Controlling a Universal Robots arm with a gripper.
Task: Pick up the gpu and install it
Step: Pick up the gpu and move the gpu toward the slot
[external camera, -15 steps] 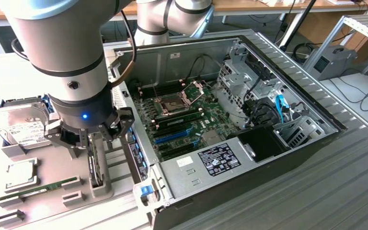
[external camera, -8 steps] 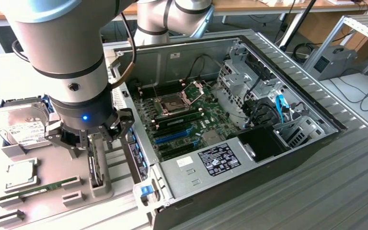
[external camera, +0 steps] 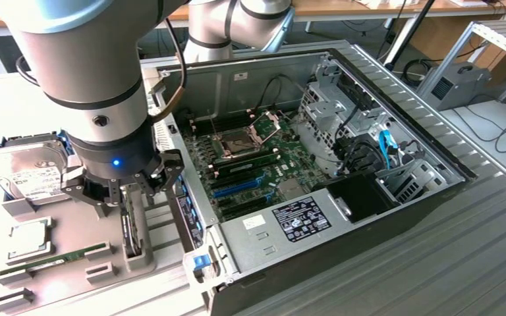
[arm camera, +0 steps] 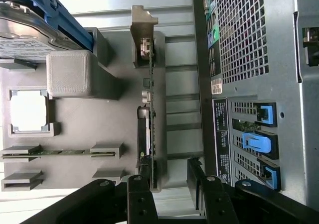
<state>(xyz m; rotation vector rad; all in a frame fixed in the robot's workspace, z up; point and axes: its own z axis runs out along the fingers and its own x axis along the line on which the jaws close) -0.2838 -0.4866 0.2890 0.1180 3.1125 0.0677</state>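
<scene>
Graphics card [arm camera: 149,109]: stood on edge in grey slotted holder [external camera: 139,255] on worktop [external camera: 447,263], just beside open computer case [external camera: 262,72]; upper edge left free for gripping. Claw [external camera: 121,197]: partly open, empty, poised over card. Card not yet lifted.

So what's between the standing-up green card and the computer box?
Just bare ribbed table, seen in the wrist view: the gpu stands in its gray holder, apart from the computer case.

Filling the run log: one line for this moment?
gripper: open | position: above gpu | gpu: on edge in gray holder, ungripped | case: open
</scene>
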